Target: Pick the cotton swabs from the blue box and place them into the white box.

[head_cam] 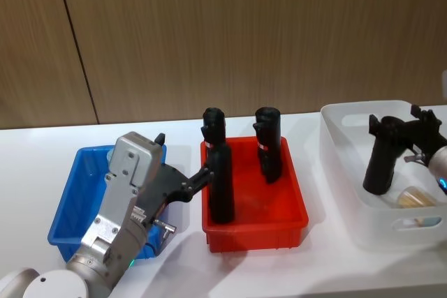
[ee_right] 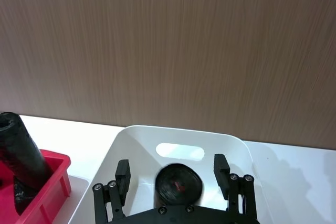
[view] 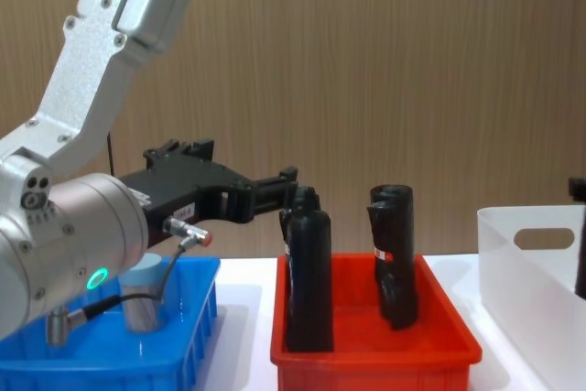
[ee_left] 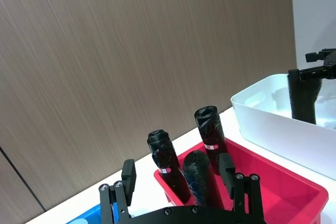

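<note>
Cotton swabs [view: 142,295]: one clear jar w/ pale-blue lid sits in the blue box [view: 197,318], at its far part, under the left arm's cable. Neither gripper has it.

Left gripper [ee_left: 177,174]: fingers [ee_left: 227,167] spread wide, straddling a black roll [ee_left: 198,179] that stands in the red bin [head_cam: 293,172]. One pad is just beside the roll, the other is apart from it, so no clamp. The arm reaches from over the blue box across to the red bin's left edge.

Right gripper [ee_right: 171,169]: fingers also spread, w/ a second black roll [ee_right: 178,184] between them and a gap on each side. That roll leans inside the white box [head_cam: 342,144]. Prob. it rests on the box floor rather than hangs from the pads, but its foot is hard to make out.

Progress, judged: a pale round item [head_cam: 417,197] lies low in the white box near the handle cut-out. It may be a swab jar already moved; can't confirm. At least one jar is left in the blue box, so the task isn't finished. Both grippers are at black rolls, not swabs.

Labels: the rolls in the red bin carry a small white band w/ red marks. Print is too small to read; no brand legible anywhere.
</note>
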Robot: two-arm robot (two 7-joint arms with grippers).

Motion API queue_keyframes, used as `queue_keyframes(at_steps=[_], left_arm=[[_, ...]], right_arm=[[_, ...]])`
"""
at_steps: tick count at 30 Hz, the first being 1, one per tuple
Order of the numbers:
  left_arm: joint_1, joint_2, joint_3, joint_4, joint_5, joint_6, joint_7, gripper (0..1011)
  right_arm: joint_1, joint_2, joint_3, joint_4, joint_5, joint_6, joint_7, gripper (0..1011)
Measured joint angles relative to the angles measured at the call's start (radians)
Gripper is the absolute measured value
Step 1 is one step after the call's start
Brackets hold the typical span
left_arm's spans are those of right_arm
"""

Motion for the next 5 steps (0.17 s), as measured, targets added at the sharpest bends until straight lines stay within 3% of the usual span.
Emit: queue_keyframes(at_steps=[5], left_arm=[[0.000,0.000,0.000,0.000,0.000,0.000,0.000,1004]], right_arm=[[-0.011,0.003,0.003,-0.020,0.006,0.001,0.000,1001]])
